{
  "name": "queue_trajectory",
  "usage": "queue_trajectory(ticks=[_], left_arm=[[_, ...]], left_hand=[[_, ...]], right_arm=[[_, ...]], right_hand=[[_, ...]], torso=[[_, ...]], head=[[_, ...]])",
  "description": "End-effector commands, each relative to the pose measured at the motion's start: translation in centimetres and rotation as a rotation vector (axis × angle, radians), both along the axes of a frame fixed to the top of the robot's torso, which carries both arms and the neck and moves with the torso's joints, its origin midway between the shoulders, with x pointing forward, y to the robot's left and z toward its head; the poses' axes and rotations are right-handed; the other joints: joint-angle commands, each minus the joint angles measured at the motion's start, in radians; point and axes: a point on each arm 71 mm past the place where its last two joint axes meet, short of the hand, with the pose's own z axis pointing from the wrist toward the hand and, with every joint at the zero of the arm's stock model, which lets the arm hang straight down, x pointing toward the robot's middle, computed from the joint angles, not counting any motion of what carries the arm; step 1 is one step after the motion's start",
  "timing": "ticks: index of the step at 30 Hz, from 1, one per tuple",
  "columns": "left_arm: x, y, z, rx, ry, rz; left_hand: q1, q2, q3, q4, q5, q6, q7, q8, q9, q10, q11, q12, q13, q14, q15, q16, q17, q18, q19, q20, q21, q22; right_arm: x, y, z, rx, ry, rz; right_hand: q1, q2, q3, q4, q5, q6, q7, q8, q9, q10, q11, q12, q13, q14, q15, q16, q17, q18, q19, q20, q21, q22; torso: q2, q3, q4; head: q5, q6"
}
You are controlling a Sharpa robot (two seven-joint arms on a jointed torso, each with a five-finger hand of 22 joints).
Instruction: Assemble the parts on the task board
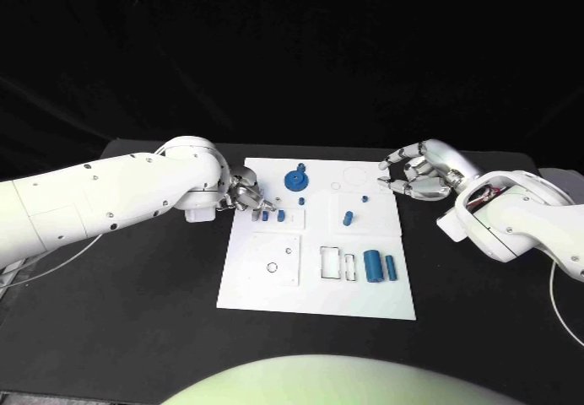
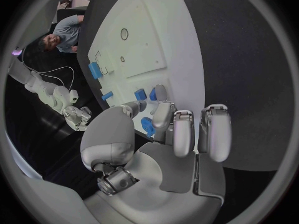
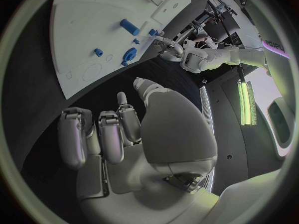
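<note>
Left hand [image 1: 247, 198] at the left edge of the task board [image 1: 262, 278], fingertips down beside two small blue parts [image 1: 273, 216]; whether anything is pinched, cannot tell. Right hand [image 1: 413, 175] just off the board's far right corner, fingers curled in, nothing held. Blue gear [image 1: 297, 180] on the board's far middle. Blue cylinders [image 1: 380, 267] near its right edge. Board mid-table [image 1: 134, 337].

Apart from partial lettering at the right wrist view's upper right edge, no legible text, label, brand, number or sign was found on any surface. The task board [image 1: 319, 278] bore only outlined shapes, without lettering.
</note>
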Motion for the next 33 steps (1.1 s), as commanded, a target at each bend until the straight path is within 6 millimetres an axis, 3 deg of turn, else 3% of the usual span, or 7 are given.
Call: queue_trajectory(ticks=[1,8,10,14,16,21,33], left_arm=[[0.1,0.0,0.6,-0.028,-0.038,0.017],[0.5,-0.3,2.5,-0.162,-0.16,0.072],[0.6,-0.7,3.2,-0.244,-0.22,0.068],[0.7,-2.0,4.2,-0.394,-0.339,0.01],[0.6,-2.8,4.5,-0.461,-0.412,-0.046],[0.0,-4.3,4.4,-0.519,-0.582,-0.212],[-0.6,-6.4,2.1,-0.315,-0.679,-0.518]], left_hand=[[0.015,0.0,-0.008,0.002,-0.006,-0.005,0.002,-0.006,-0.001,-0.01,0.0,-0.012,-0.012,0.106,-0.008,0.006,0.263,-0.012,0.035,-0.01,-0.004,0.128],[0.119,-0.012,-0.047,0.022,0.01,-0.088,0.03,-0.021,0.0,-0.126,0.024,-0.154,-0.191,0.097,0.009,-0.008,0.238,0.014,-0.021,0.001,-0.078,0.023],[0.192,-0.029,-0.063,0.036,0.013,-0.169,0.067,-0.039,-0.003,-0.305,0.059,-0.348,-0.417,0.027,0.039,-0.122,0.068,0.063,-0.148,0.024,-0.258,-0.204],[0.355,-0.061,-0.058,0.013,0.01,-0.282,0.132,-0.081,-0.035,-0.461,0.122,-0.442,-0.483,-0.213,0.094,-0.439,-0.306,0.136,-0.392,0.068,-0.646,-0.613],[0.451,-0.085,-0.043,-0.022,0.009,-0.31,0.145,-0.102,-0.058,-0.526,0.137,-0.492,-0.523,-0.351,0.113,-0.588,-0.461,0.134,-0.424,0.088,-0.715,-0.655],[0.592,-0.109,-0.025,-0.077,0.002,-0.324,0.159,-0.15,-0.123,-0.595,0.157,-0.591,-0.633,-0.406,0.13,-0.603,-0.501,0.137,-0.419,0.106,-0.784,-0.703],[0.634,-0.145,-0.008,-0.124,-0.013,-0.211,0.112,-0.298,-0.276,-0.538,0.148,-0.777,-0.85,-0.269,0.118,-0.405,-0.429,0.138,-0.368,0.093,-0.679,-0.626]], right_arm=[[-0.1,0.1,-0.1,-0.004,-0.004,0.015],[0.0,0.0,-0.2,-0.002,-0.004,0.011],[0.0,0.0,-0.2,-0.001,-0.005,0.01],[0.0,-0.1,-0.2,0.004,-0.009,0.008],[0.1,-0.1,-0.2,0.008,-0.013,0.006],[0.1,-0.2,-0.1,0.025,-0.026,0.004],[0.1,-0.2,-0.1,0.046,-0.034,0.005]], right_hand=[[-0.01,0.002,0.001,0.003,-0.003,-0.007,-0.001,0.004,-0.001,-0.002,-0.003,-0.004,0.059,0.091,-0.005,-0.007,0.213,0.012,0.033,-0.004,-0.007,0.163],[-0.01,0.002,0.001,0.004,-0.003,-0.007,-0.002,0.005,-0.001,-0.002,-0.003,-0.005,0.059,0.091,-0.005,-0.007,0.212,0.013,0.033,-0.004,-0.008,0.162],[-0.011,0.002,0.001,0.004,-0.003,-0.007,-0.002,0.005,-0.001,-0.003,-0.003,-0.006,0.057,0.09,-0.005,-0.008,0.211,0.013,0.031,-0.004,-0.011,0.16],[-0.009,0.004,0.003,0.004,-0.003,-0.007,-0.002,0.006,-0.002,-0.025,-0.004,-0.026,0.036,0.083,-0.005,-0.02,0.184,0.021,0.016,-0.004,-0.04,0.139],[-0.006,0.004,0.007,0.002,-0.003,-0.005,-0.003,0.011,-0.002,-0.054,-0.005,-0.054,0.007,0.072,-0.007,-0.038,0.149,0.031,-0.008,-0.005,-0.084,0.107],[0.002,0.001,0.032,0.003,0.005,-0.004,-0.011,0.031,-0.001,-0.261,-0.012,-0.304,-0.249,0.0,-0.017,-0.183,-0.061,0.094,-0.159,-0.014,-0.398,-0.116],[0.005,-0.011,0.052,0.001,0.009,-0.011,-0.01,0.043,-0.006,-0.383,-0.014,-0.482,-0.449,-0.049,-0.018,-0.305,-0.185,0.126,-0.229,-0.015,-0.623,-0.275]], torso=[[0.0,0.0,-0.0002],[0.0,-0.0007,-0.0009],[-0.001,0.0001,0.0005],[0.0,-0.0014,0.0012],[0.0,-0.002,0.0],[0.0,-0.0013,-0.0004],[0.001,-0.0001,-0.0002]], head=[[-0.001,0.003],[-0.005,0.01],[-0.007,0.013],[-0.015,0.021],[-0.018,0.028],[-0.022,0.037],[-0.027,0.054]])
